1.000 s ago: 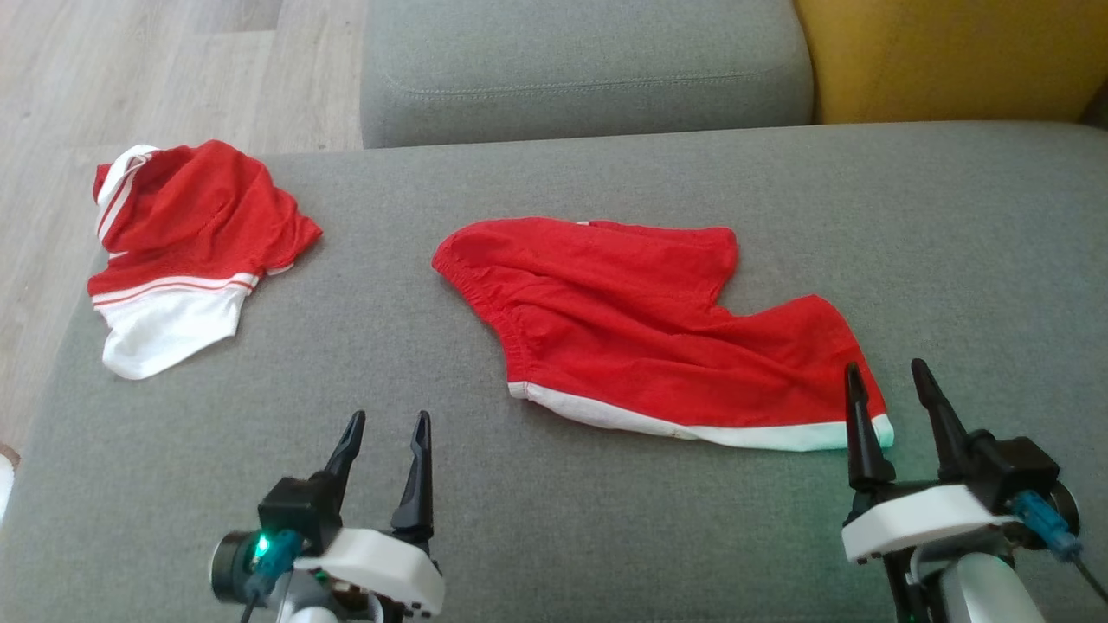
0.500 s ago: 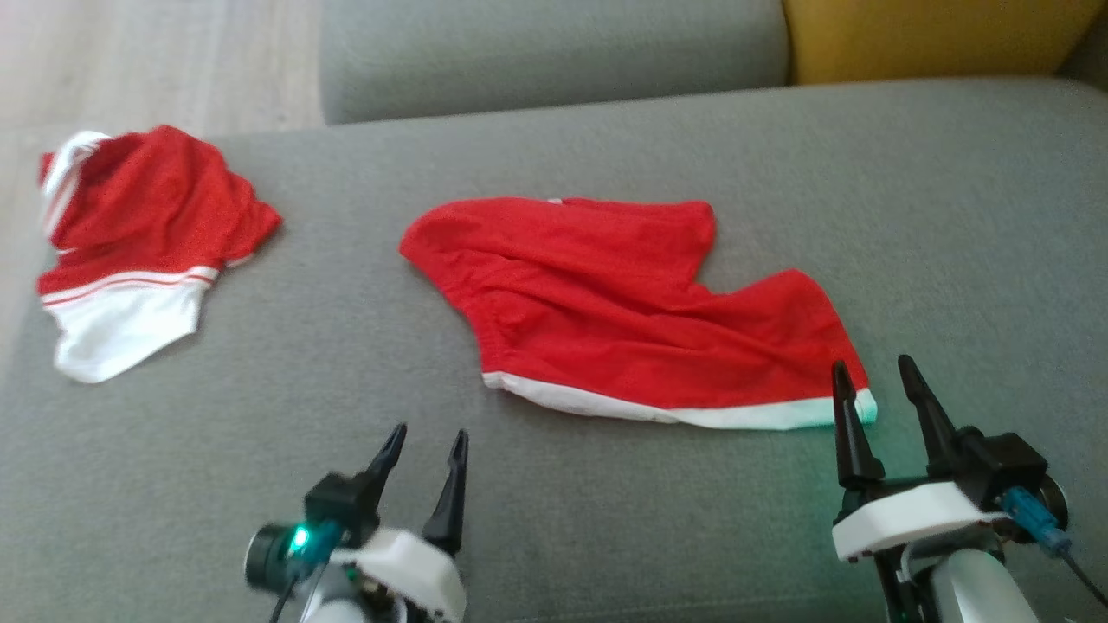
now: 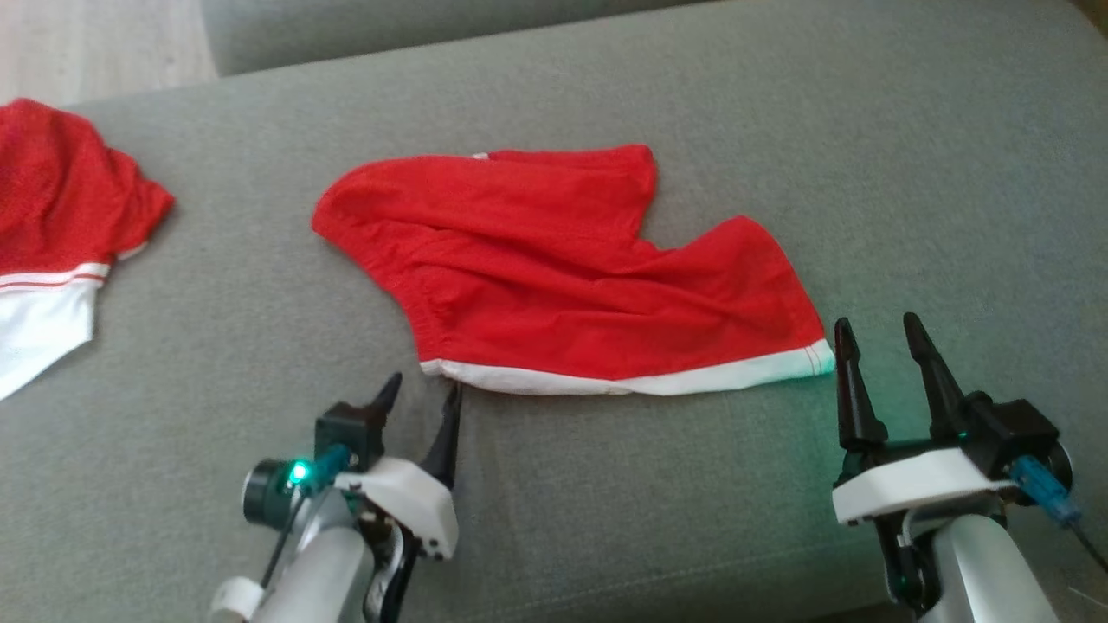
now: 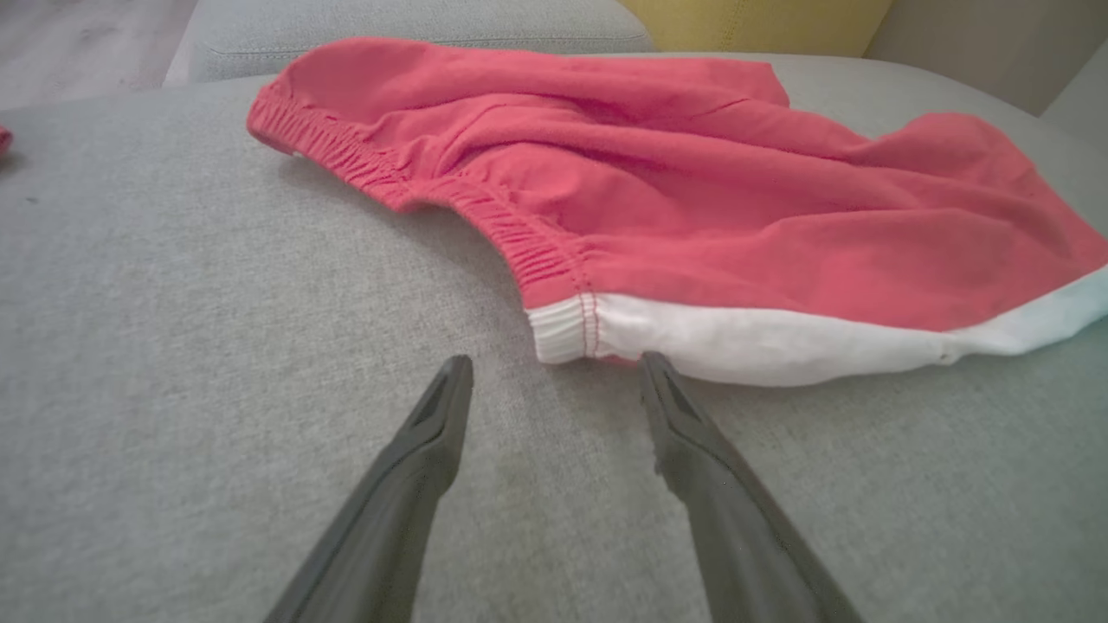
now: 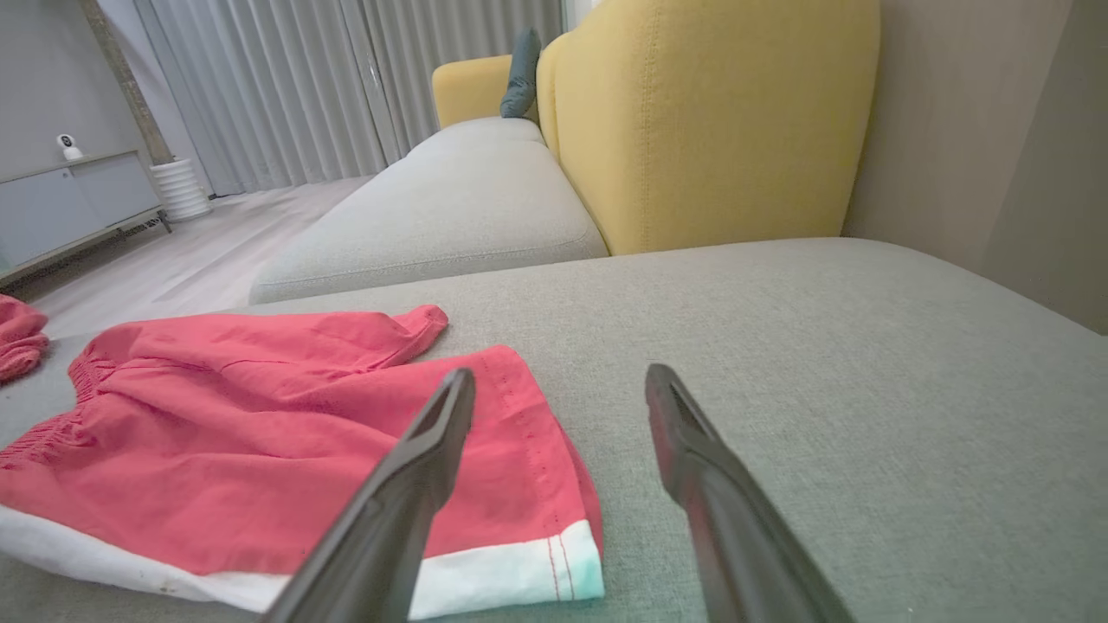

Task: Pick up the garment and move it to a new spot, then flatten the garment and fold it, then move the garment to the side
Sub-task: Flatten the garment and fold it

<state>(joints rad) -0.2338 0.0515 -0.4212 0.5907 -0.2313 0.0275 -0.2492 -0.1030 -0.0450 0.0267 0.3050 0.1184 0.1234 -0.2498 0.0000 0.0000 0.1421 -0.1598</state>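
1. Grey woven-fabric sofa cushion (image 3: 606,502): fills most of the frame and bears both garments.
2. Red cloth shorts with white hem band (image 3: 563,268): frame centre, spread out, lightly wrinkled.
3. Crumpled red-and-white garment (image 3: 52,234): left edge, well apart from the shorts.

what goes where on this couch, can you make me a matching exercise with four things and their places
1 shorts
2 other garment
3 left gripper
4 right gripper

a by the shorts' near right corner
b middle of the couch
c far left of the couch
d by the shorts' near left corner

Pairs: 1-b, 2-c, 3-d, 4-a
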